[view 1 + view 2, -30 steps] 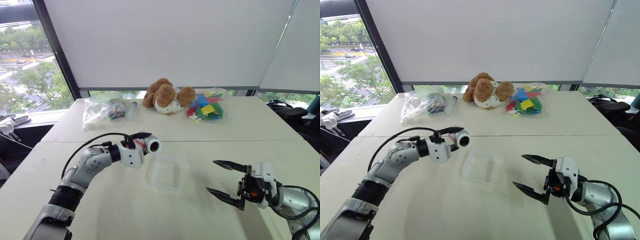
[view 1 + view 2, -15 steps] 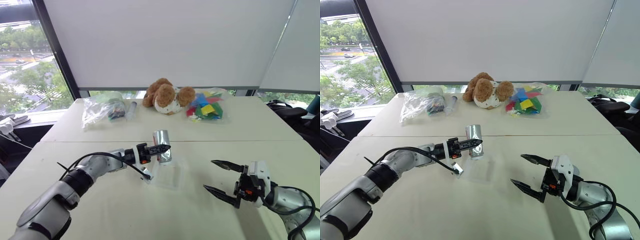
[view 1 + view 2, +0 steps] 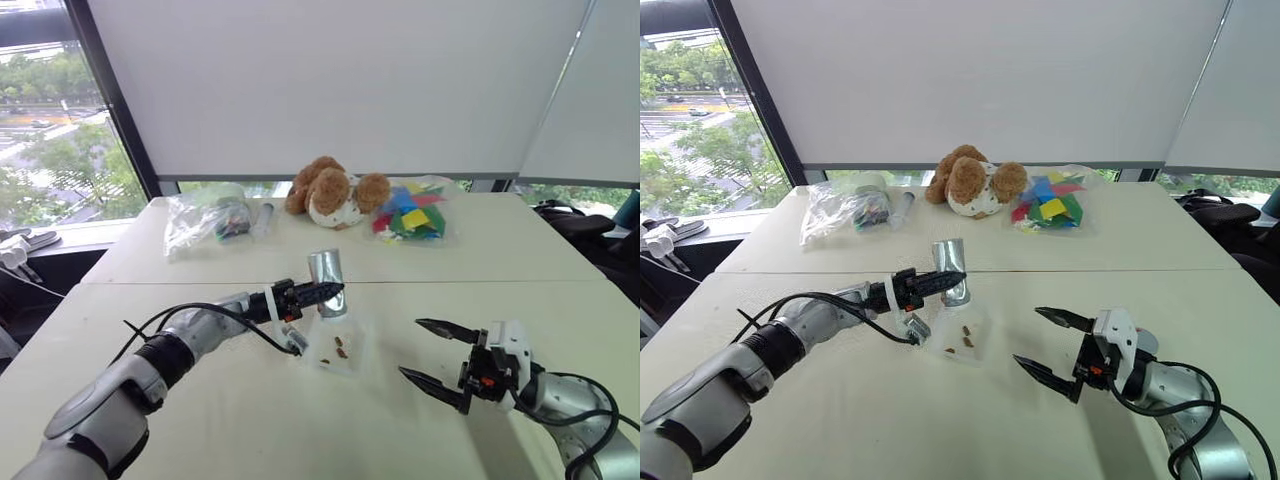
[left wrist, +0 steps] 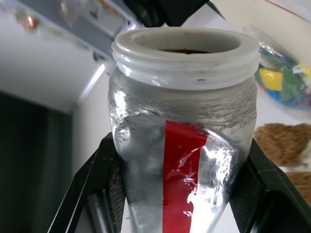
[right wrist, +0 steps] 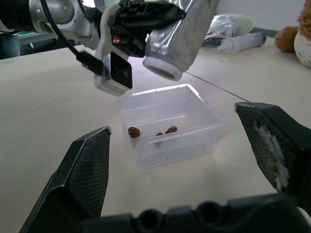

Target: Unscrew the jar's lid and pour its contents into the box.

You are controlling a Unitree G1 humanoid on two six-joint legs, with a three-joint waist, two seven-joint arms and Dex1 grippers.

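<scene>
Upturned jar [image 3: 327, 283] hangs over the box [image 3: 338, 349]; bare tabletop [image 3: 400, 430] surrounds it.

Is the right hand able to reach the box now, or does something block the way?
Probably yes. The right hand is open and empty, and bare table lies between it and the box. The left hand holds the jar tipped above the box, not in between.

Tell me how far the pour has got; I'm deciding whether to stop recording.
Done: the jar is uncapped and three brown pieces lie in the box. In hand: the left pincer holds the jar mouth-down above the box. Left: whether anything remains inside can't be told. The right pincer stands open, empty.
</scene>
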